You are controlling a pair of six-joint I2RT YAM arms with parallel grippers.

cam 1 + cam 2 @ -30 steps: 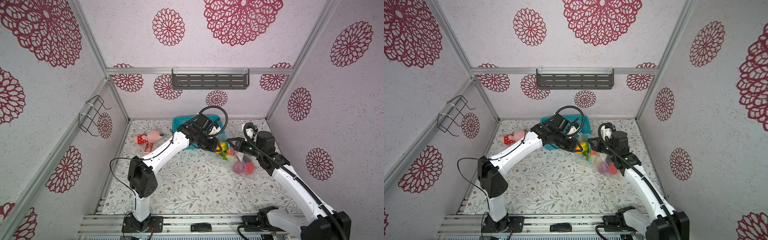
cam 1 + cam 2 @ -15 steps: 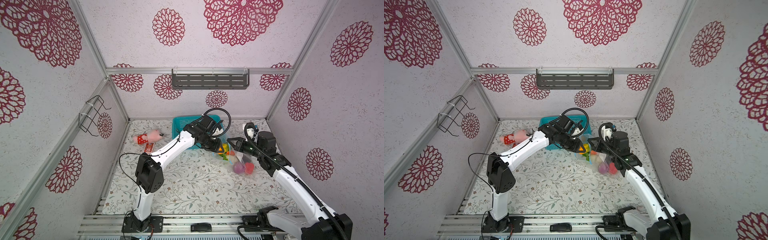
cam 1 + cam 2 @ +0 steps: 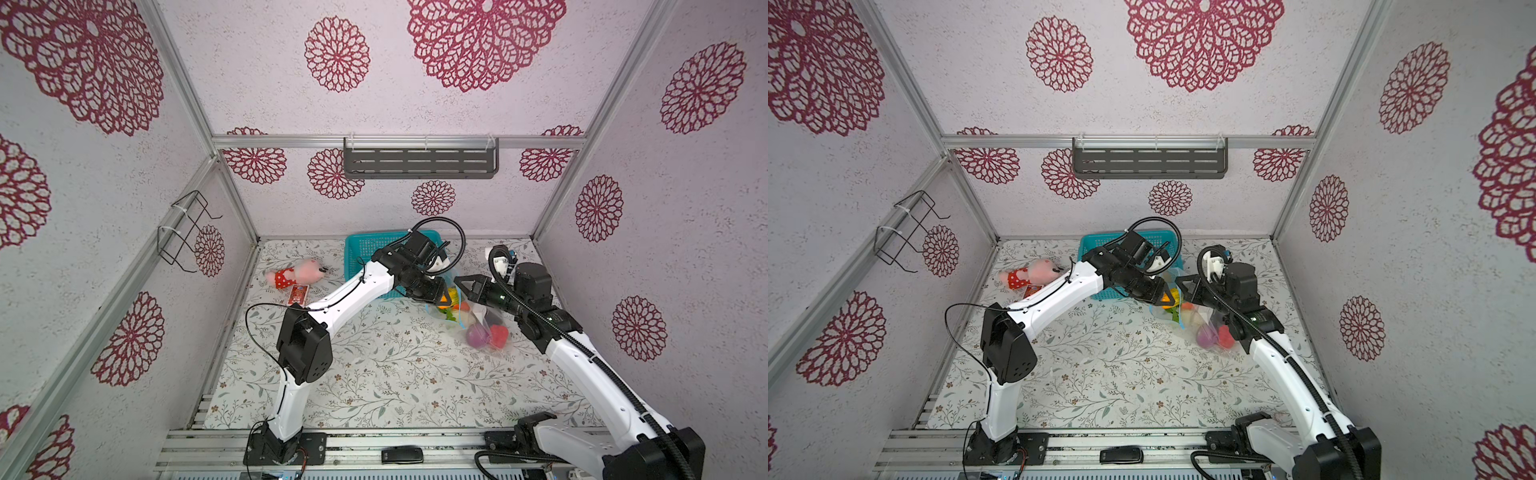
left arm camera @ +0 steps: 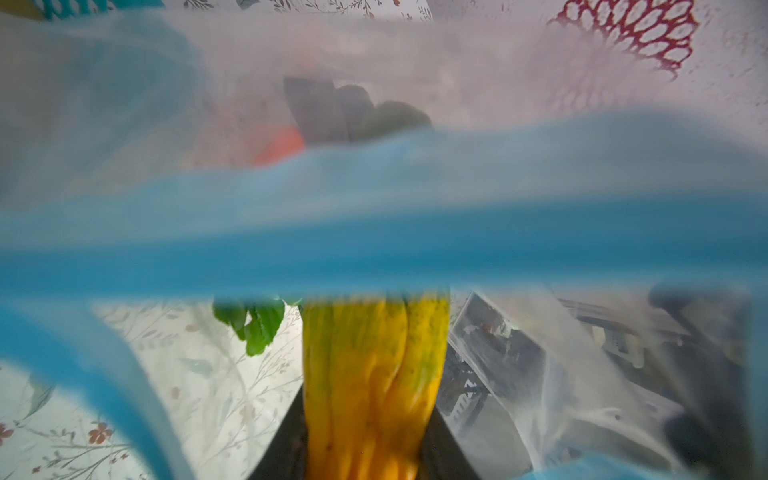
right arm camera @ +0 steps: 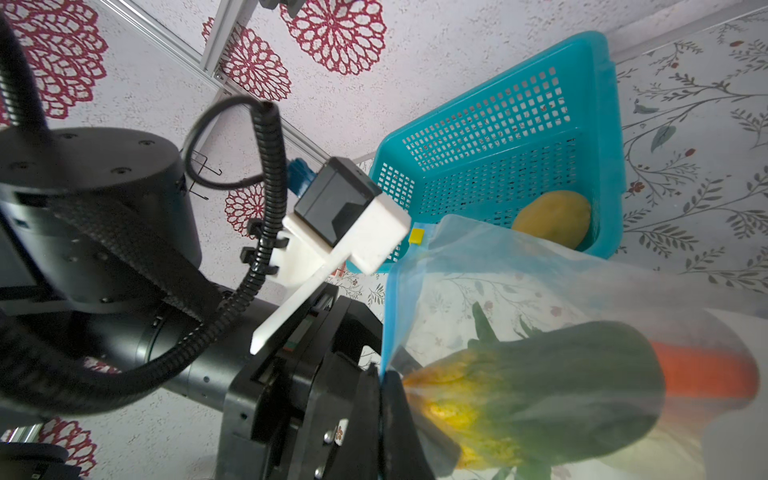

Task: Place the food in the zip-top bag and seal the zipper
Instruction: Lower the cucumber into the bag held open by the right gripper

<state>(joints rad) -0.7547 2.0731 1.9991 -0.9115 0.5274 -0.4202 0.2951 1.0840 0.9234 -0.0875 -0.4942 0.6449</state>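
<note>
The clear zip-top bag (image 3: 478, 322) (image 3: 1202, 322) lies at the right of the table with its mouth lifted. My right gripper (image 3: 464, 286) (image 5: 380, 399) is shut on its blue zipper (image 4: 374, 232) (image 5: 392, 316). My left gripper (image 3: 439, 294) (image 3: 1163, 296) (image 4: 368, 415) is starting to open around a yellow ridged vegetable (image 4: 370, 382) (image 5: 449, 399) at the bag's mouth. Inside the bag lie a purple onion (image 3: 477, 335), a red pepper (image 3: 498, 335), green leaves (image 4: 253, 324) and an orange carrot (image 5: 706, 374). A yellow potato (image 5: 552, 218) sits in the basket.
A teal mesh basket (image 3: 361, 249) (image 5: 498, 137) stands at the back behind the left arm. The pink plush toy (image 3: 295, 274) and a small red card (image 3: 298, 295) lie at the back left. A grey shelf (image 3: 419, 162) and a wire rack (image 3: 187, 232) hang on the walls.
The left arm's elbow has swung right and the gripper with the yellow vegetable has edged slightly further into the bag's mouth. The right gripper has kept its hold.
</note>
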